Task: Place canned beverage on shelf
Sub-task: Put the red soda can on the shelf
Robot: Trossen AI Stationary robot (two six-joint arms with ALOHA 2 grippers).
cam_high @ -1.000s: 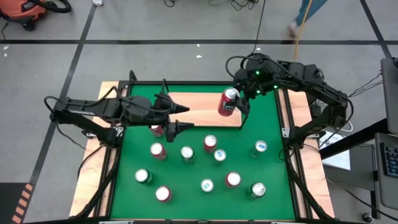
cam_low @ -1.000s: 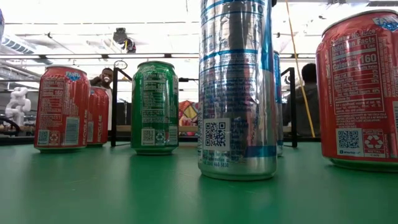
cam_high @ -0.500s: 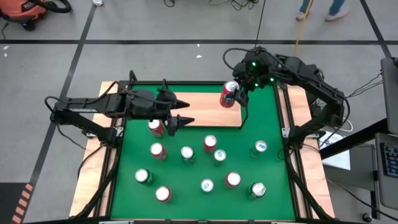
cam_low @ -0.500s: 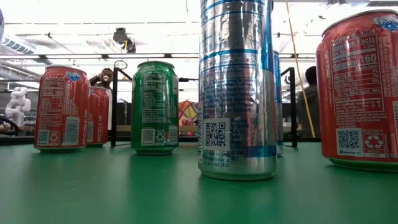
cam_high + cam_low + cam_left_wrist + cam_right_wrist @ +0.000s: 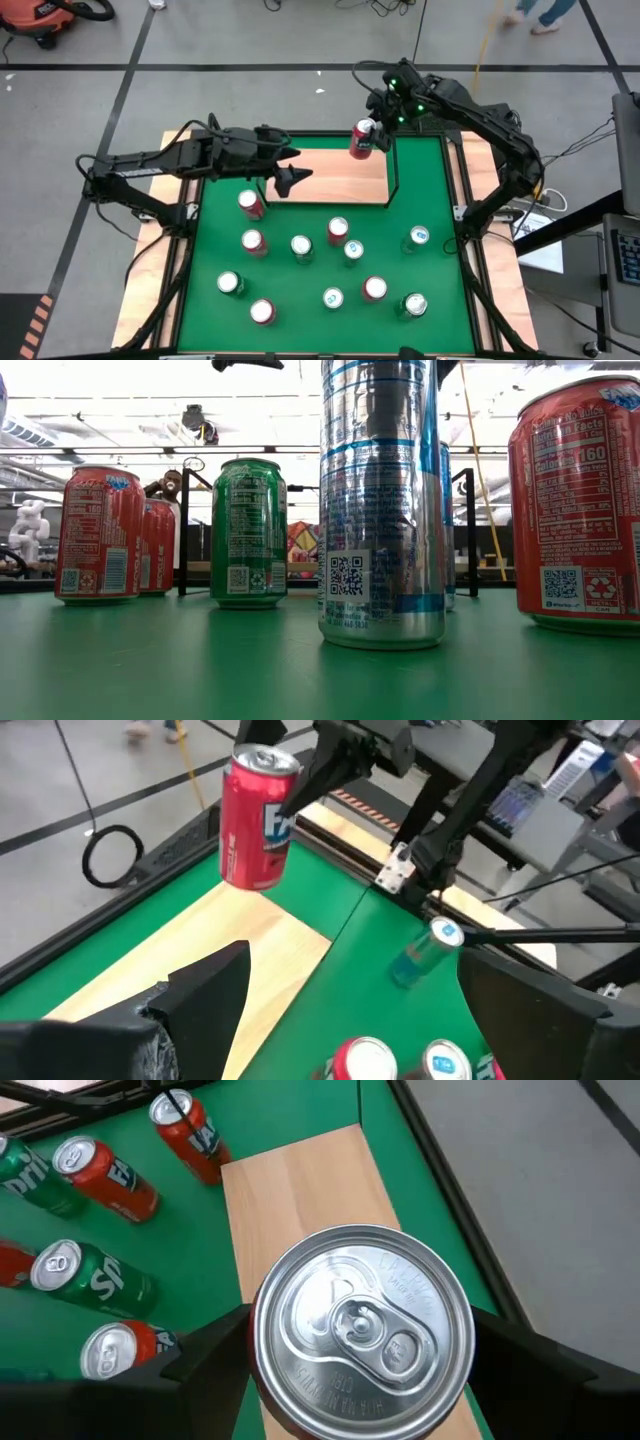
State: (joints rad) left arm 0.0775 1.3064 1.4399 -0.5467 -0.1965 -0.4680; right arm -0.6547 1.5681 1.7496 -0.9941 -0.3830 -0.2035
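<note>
Above the shelf's (image 5: 330, 175) back rail, right end effector (image 5: 372, 137) gripping red can (image 5: 361, 139), lower than before.

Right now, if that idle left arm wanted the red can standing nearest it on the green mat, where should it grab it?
Around the round side wall, coming down from above. The red can stands upright with free mat around it, so the left pincer, open above the shelf, could likely close on opposite sides.

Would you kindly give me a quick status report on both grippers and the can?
Right gripper shut on red can, held above the shelf near its back rail. Left gripper open, hovering over the shelf's left part. Nothing on the board below the can.
</note>
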